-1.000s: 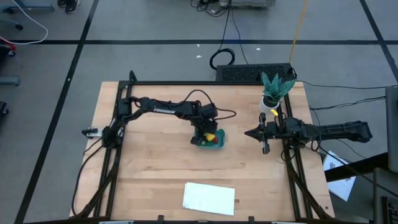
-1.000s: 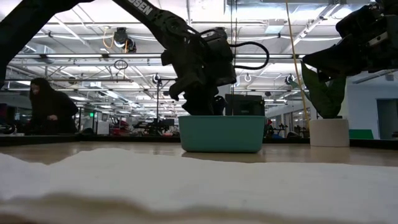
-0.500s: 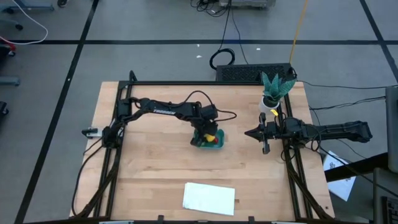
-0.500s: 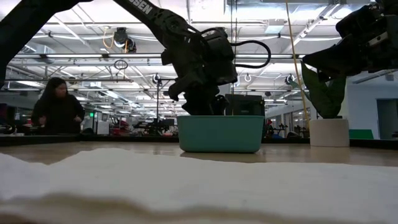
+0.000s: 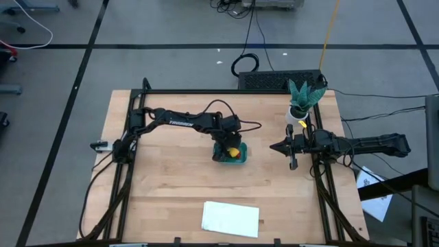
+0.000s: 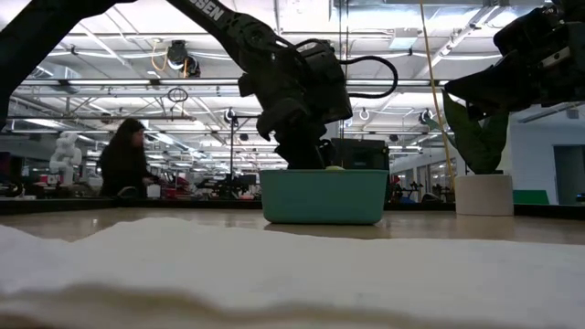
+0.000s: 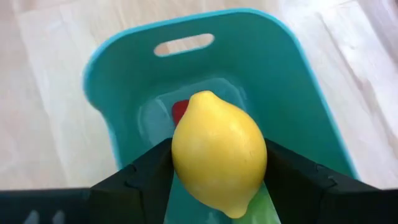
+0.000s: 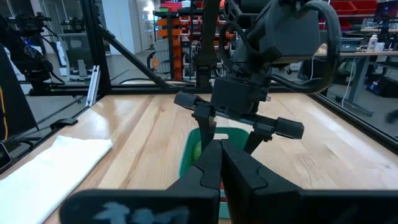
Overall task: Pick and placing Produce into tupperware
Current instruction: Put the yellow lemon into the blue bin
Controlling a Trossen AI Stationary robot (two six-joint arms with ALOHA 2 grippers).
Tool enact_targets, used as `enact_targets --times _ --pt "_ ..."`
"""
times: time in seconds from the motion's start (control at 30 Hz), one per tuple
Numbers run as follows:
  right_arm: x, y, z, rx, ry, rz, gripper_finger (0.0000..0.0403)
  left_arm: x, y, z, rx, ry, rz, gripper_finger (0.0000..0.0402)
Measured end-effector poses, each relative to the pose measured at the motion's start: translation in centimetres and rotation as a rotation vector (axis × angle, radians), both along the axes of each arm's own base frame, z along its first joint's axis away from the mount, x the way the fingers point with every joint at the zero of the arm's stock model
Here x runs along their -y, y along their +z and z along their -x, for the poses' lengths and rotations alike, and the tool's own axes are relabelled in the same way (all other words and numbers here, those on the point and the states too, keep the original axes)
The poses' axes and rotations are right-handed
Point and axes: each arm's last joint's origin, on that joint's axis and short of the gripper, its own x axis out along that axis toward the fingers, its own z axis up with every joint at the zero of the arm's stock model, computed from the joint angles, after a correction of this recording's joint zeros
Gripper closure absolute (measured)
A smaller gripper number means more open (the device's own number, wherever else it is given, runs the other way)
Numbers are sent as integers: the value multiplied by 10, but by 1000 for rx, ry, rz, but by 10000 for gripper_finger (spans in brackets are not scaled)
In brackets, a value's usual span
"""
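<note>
Left hand [image 7: 217, 180] round a smooth, glossy yellow lemon [image 7: 219, 160] — above the teal tub [image 7: 292, 81].

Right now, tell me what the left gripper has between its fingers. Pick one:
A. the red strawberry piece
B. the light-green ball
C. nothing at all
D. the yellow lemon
D. In the left wrist view the left gripper is clamped on the yellow lemon, held over the open teal tub, while the red piece lies on the tub's floor below it.
</note>
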Motion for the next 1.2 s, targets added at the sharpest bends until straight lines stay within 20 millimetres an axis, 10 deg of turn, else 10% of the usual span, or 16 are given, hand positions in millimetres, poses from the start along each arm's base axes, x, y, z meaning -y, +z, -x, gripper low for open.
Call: enact_targets --times 1.2 --pt "0 0 0 0 0 -10 403 -1 -13 -1 -42 6 -27 119"
